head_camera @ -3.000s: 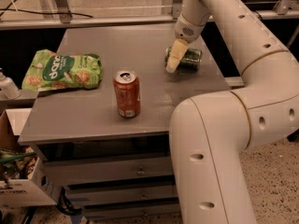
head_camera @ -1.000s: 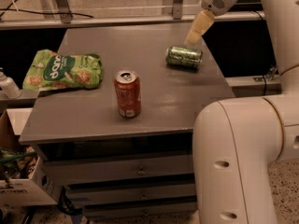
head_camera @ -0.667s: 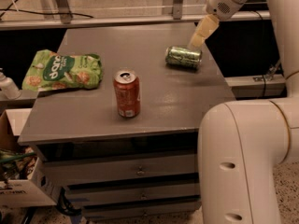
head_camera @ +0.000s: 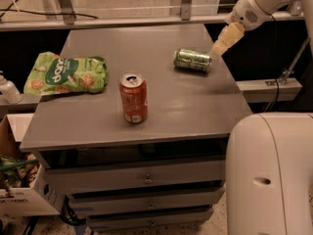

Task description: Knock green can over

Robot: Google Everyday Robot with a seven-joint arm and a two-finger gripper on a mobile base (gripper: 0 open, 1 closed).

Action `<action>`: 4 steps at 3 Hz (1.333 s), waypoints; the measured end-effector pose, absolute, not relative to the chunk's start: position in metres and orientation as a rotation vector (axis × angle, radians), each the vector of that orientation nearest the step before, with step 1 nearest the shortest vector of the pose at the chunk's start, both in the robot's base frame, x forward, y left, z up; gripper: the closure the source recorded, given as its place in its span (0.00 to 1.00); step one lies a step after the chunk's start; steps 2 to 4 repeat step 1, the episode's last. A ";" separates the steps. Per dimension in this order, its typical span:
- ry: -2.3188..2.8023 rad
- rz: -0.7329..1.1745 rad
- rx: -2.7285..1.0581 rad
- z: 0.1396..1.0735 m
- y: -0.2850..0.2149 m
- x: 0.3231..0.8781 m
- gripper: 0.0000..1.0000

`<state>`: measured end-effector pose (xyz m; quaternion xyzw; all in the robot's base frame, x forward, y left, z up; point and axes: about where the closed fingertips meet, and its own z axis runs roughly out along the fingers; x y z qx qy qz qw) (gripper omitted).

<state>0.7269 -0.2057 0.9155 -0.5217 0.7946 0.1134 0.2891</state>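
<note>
The green can (head_camera: pixel 192 60) lies on its side on the grey cabinet top (head_camera: pixel 161 106), near the right edge, its silver top pointing left. My gripper (head_camera: pixel 220 45) hangs above and just right of the can, past the table's right edge, its pale fingertips near the can's right end. It holds nothing that I can see. The white arm runs up to the top right corner.
An orange-red drink can (head_camera: pixel 133 98) stands upright at the middle front. A flat green snack bag (head_camera: pixel 67 74) lies at the left. A white bottle (head_camera: pixel 8 89) stands on a shelf at far left. The robot's white body (head_camera: pixel 271 175) fills the lower right.
The can lay on its side under the gripper 3 s ago and has lain there since. The gripper has lifted off it and moved to the right, away from the table.
</note>
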 end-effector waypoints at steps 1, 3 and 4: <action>2.118 0.302 -1.388 0.914 -0.204 0.730 0.00; 2.118 0.302 -1.388 0.914 -0.204 0.730 0.00; 2.118 0.302 -1.388 0.914 -0.204 0.730 0.00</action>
